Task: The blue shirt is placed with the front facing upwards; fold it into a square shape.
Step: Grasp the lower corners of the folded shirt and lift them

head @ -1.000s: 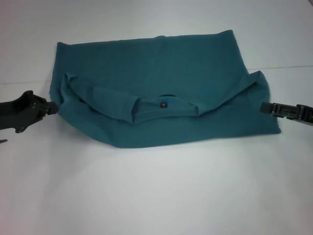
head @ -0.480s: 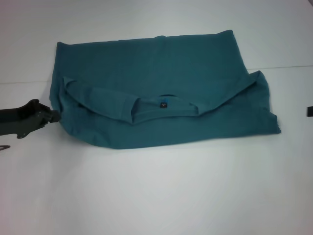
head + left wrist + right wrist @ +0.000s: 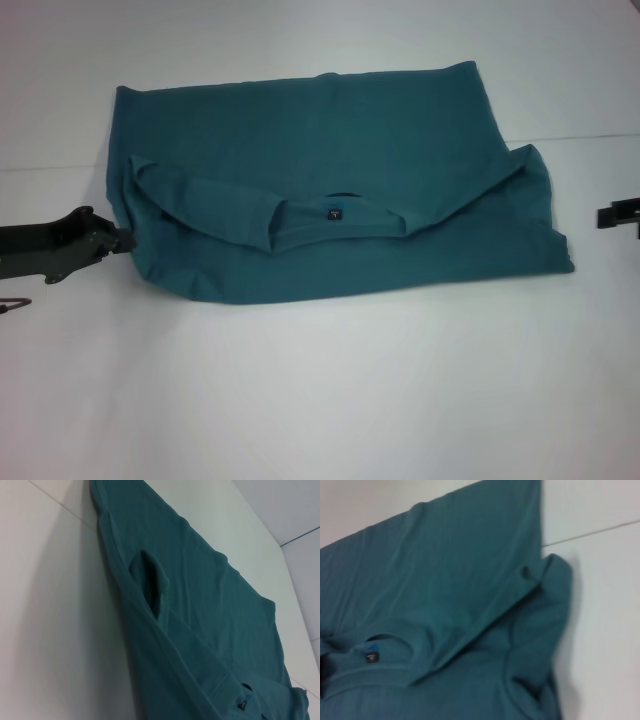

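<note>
The blue shirt (image 3: 330,190) lay partly folded on the white table (image 3: 320,400), forming a wide band across the middle of the surface, with its far edge running straight and its near edge curving in a shallow arc. The collar (image 3: 335,212) sat near the centre of the band, facing me, with a small dark label (image 3: 335,212) on it; a folded flap ran outward from the collar to each side. My left claw (image 3: 118,240) was held above the table at the shirt's left edge, its tip touching or just meeting the cloth; I could not tell from any view whether it was spread, closed or pinching fabric. My right claw (image 3: 612,215) stood at the right margin of the head view, apart from the shirt's right edge, with a strip of bare table between them; its fingers could not be made out either. In the left wrist view the shirt (image 3: 200,630) showed a sleeve opening along its folded side, next to bare table. In the right wrist view the shirt (image 3: 445,605) showed its right corner doubled over, with a crease running from the collar area to that corner. Bare table lay wide in front of the near edge and beyond the far edge.
</note>
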`<state>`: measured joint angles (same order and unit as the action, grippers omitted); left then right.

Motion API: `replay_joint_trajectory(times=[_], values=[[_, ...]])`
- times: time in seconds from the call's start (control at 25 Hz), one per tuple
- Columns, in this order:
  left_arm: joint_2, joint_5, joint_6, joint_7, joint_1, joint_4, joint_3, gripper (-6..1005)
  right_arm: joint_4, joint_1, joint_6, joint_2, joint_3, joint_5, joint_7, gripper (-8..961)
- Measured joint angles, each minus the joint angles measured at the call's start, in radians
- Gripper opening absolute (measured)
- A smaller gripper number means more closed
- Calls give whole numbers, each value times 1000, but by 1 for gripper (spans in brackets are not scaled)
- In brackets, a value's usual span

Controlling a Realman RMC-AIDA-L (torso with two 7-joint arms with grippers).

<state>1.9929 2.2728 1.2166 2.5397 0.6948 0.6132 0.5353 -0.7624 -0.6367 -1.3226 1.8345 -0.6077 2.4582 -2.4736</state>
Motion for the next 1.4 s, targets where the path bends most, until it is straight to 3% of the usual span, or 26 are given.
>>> replay_joint_trajectory(times=[0.08,0.4,0.68,1.08,1.4], values=[[2,-1,1,0,-1,0,0,15,25,-18,31,20,-1,6,10,728],[8,-2,-5,-2,-1,3,-1,14,125,-54,198,63,-46,12,44,716],[11,-3,-15,-2,0,4,0,14,160,-60,292,75,-116,13,36,706],[12,-3,-25,-3,0,3,0,14,208,-78,396,114,-151,19,46,692],[14,-3,-29,-4,0,1,3,14,204,-80,391,118,-157,19,35,680]])
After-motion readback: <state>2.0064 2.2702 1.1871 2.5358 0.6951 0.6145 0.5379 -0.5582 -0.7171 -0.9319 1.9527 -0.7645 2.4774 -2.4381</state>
